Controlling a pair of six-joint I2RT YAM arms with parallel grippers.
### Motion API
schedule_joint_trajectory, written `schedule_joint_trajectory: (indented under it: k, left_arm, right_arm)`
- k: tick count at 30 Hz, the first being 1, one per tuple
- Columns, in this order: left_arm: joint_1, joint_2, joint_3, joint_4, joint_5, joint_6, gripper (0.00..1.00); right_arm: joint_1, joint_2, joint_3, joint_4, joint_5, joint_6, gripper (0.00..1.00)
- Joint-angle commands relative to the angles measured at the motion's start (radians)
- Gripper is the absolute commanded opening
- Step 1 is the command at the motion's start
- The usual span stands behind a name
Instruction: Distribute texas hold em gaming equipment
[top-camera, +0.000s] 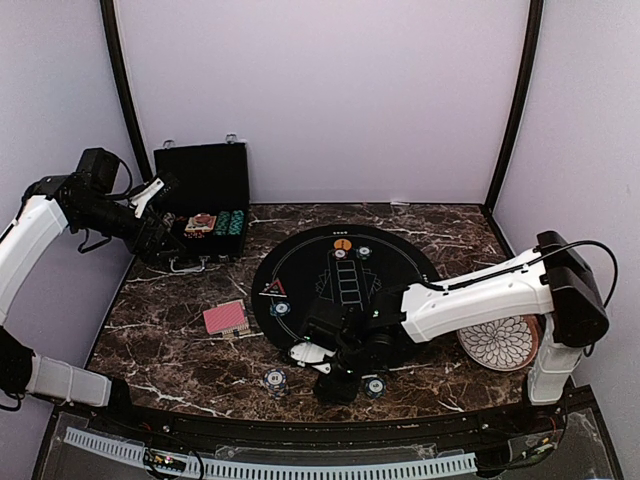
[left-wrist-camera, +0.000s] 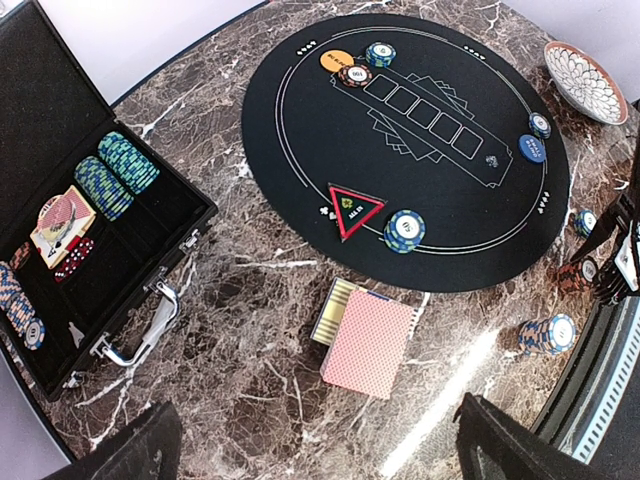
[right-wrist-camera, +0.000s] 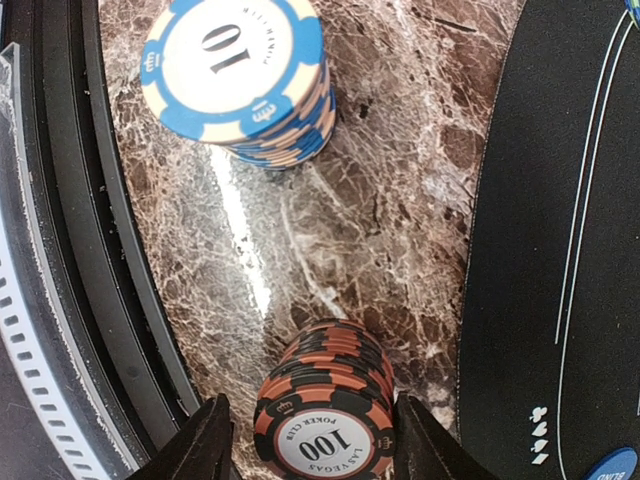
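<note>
In the right wrist view an orange-and-black chip stack marked 100 stands on the marble between the fingers of my right gripper, which is shut on it. A blue-and-cream stack marked 10 stands farther off. From above, the right gripper is low at the near edge of the black mat, between a blue stack and a teal stack. The red-backed card deck lies left of the mat. My left gripper hangs open high above the deck, holding nothing.
The open black case at the back left holds chip rows and cards. On the mat are a triangle marker, an orange button, a blue button and small chip stacks. A patterned plate sits at the right.
</note>
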Motion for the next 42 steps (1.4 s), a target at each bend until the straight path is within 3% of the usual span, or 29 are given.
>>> schedule_joint_trajectory:
  k: [1, 17, 25, 36, 42]
  left_arm:
    - [-0.003, -0.034, 0.023, -0.025, 0.003, 0.013, 0.99]
    - [-0.003, -0.036, 0.015, -0.016, 0.001, 0.016, 0.99]
    - [-0.003, -0.041, 0.015, -0.018, -0.001, 0.02, 0.99]
    - [-0.003, -0.042, 0.02, -0.026, 0.007, 0.022, 0.99]
    - [-0.003, -0.032, 0.027, -0.023, 0.017, 0.017, 0.99]
  right_arm:
    - [0.014, 0.014, 0.029, 0.001, 0.014, -0.001, 0.54]
    - [0.014, 0.029, 0.034, -0.004, 0.024, -0.001, 0.33]
    - [0.013, -0.004, 0.055, -0.022, 0.05, 0.002, 0.01]
    - [-0.059, -0.03, 0.142, 0.012, 0.059, 0.055, 0.0]
    - [-0.107, 0.108, 0.276, 0.029, 0.138, 0.076, 0.0]
